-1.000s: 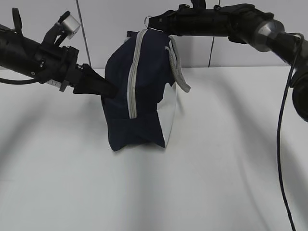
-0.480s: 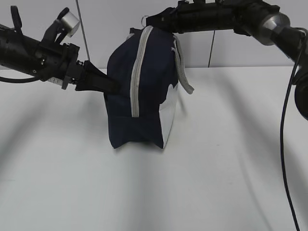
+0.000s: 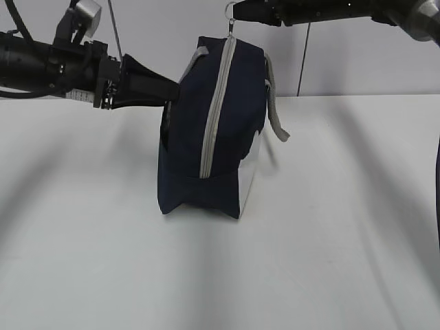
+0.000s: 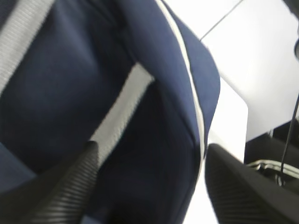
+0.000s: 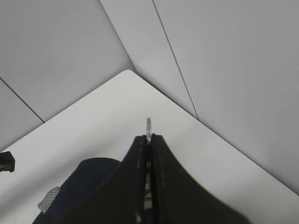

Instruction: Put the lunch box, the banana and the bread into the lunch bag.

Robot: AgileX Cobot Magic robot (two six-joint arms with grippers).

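Lunch bag upright on the white table, standing on its narrow end, white lower panel turned right, grey zipper running up the near face and closed along the whole visible length. One grey strap handle hanging loose down the right side.

Held only at the top, probably so the fabric stays taut for the zipper. Left gripper at the upper left flank; in the left wrist view fingers spread wide with navy cloth and a grey strap between them, so parted, and no firm pinch on the fabric to be seen. Seemingly letting go of the bag and moving up.

Higher and farther back, right gripper at the bag's top, clamped tight on the metal ring pull; in the right wrist view pads meeting with only the ring's thin edge poking out.

No lunch box, banana or bread in sight; whether inside the bag, impossible to tell.
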